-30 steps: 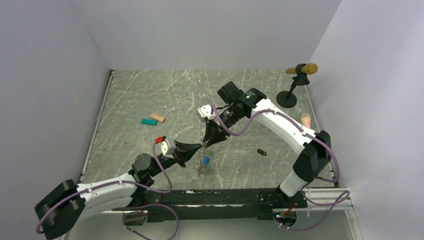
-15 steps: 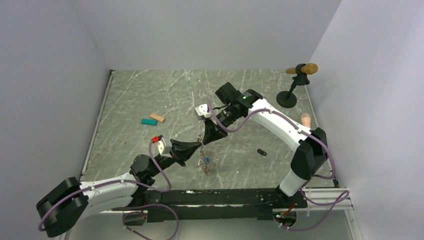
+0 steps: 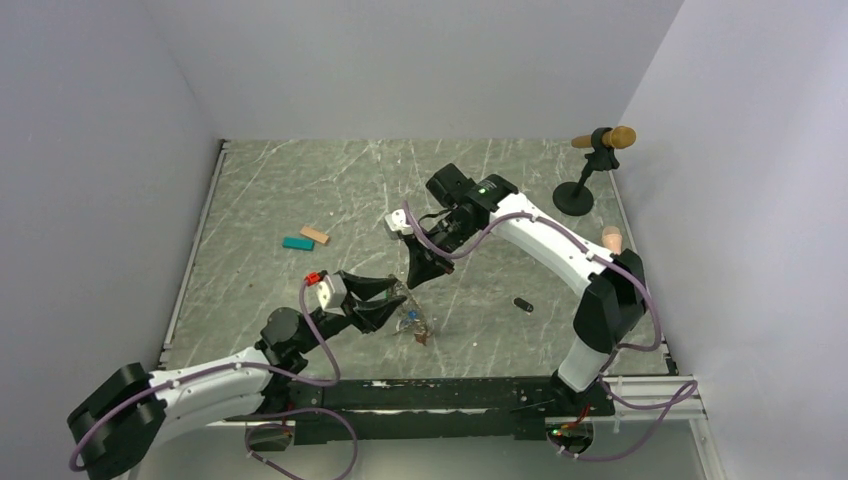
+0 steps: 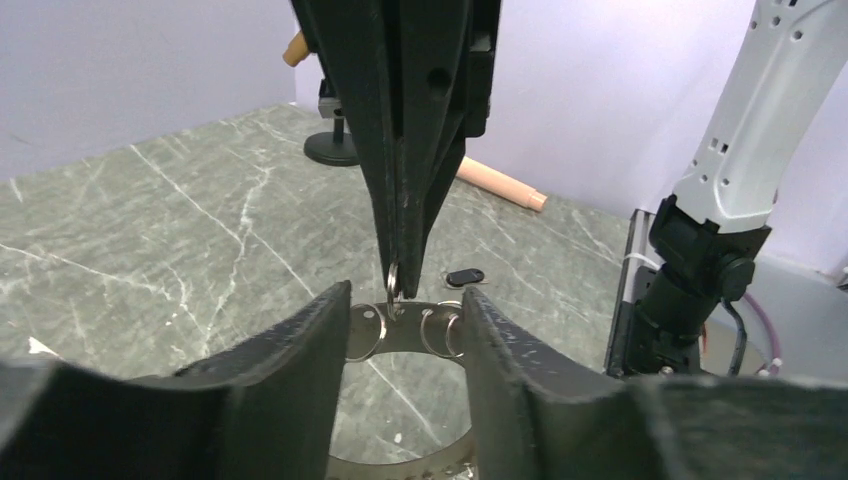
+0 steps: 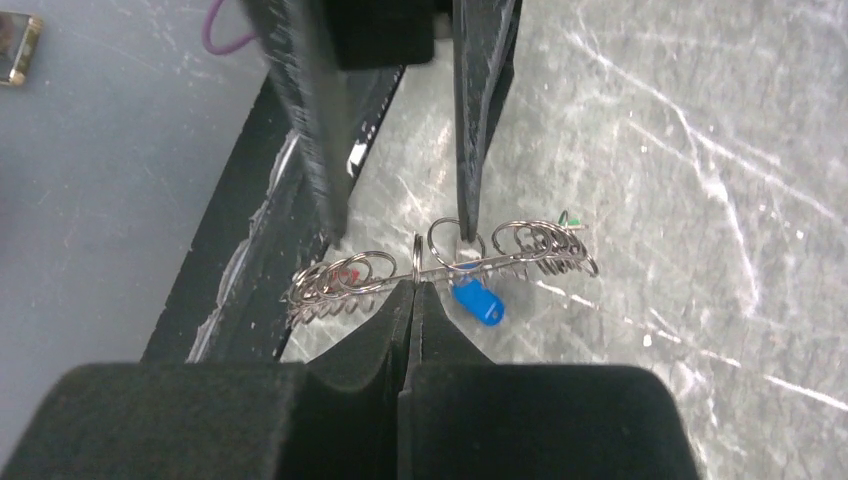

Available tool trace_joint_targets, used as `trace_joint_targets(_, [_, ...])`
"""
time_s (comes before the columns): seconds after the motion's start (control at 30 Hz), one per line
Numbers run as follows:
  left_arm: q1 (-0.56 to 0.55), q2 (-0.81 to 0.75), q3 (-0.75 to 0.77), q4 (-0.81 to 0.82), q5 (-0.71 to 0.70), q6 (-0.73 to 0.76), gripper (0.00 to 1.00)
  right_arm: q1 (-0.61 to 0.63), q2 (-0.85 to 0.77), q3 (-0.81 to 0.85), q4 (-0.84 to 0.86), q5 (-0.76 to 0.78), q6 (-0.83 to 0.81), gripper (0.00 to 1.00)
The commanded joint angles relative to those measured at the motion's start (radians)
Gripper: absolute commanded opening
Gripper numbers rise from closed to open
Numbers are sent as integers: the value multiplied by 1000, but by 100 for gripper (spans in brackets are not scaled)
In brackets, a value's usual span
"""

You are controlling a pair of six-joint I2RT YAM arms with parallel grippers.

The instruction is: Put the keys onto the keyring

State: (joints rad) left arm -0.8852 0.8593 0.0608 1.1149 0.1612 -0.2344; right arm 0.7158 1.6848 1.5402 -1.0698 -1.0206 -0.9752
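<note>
The left gripper has just sprung apart, jaws spread either side of the keyring at lower centre of the overhead view, while the right gripper pinches one small loop, seemingly steadying it, blue key dangling.

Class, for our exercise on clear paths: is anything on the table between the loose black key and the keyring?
Nothing visible does. The black key lies alone on the bare table, toward the right arm's side of the keyring. The shut right end effector pinches the keyring, and the open left end effector brackets it.
</note>
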Motion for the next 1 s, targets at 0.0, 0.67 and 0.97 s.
trace_joint_targets(0.0, [-3, -112, 70, -216, 17, 64, 57, -2, 21, 78, -104, 77, -46, 0])
trace_joint_targets(0.67, [-3, -9, 308, -543, 89, 263, 46, 17, 14, 111, -135, 181, -40, 0])
trace_joint_targets(0.97, [-3, 28, 326, -541, 98, 260, 30, 17, 15, 111, -142, 166, -48, 0])
